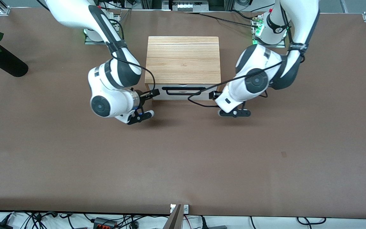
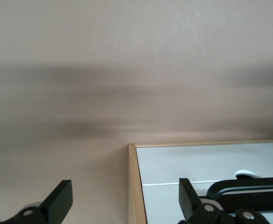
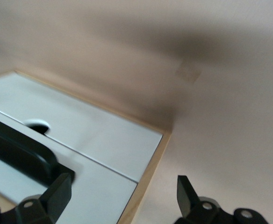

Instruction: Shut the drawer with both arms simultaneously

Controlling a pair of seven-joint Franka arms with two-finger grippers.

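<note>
Brown matting covers the wide table (image 1: pixel 183 159), and a small light-wood cabinet (image 1: pixel 183 58) stands between the 2 arm bases. Its drawer (image 1: pixel 183 91) faces the front camera and looks pushed in or very nearly so, since no wooden interior shows; whether a last sliver remains open cannot be judged. The black bar handle (image 1: pixel 183 92) runs across the white front. The right gripper (image 1: pixel 152 93) sits at the front's corner toward the right arm's end, the left gripper (image 1: pixel 215 94) at the corner toward the left arm's end, probably so that the push stays even and the drawer does not skew. Both wrist views show fingers spread wide with nothing between them, straddling the cabinet's wooden edge. Fingertip contact with the panel is hidden. A black vase (image 1: pixel 3 60) holding a red rose lies well apart.
</note>
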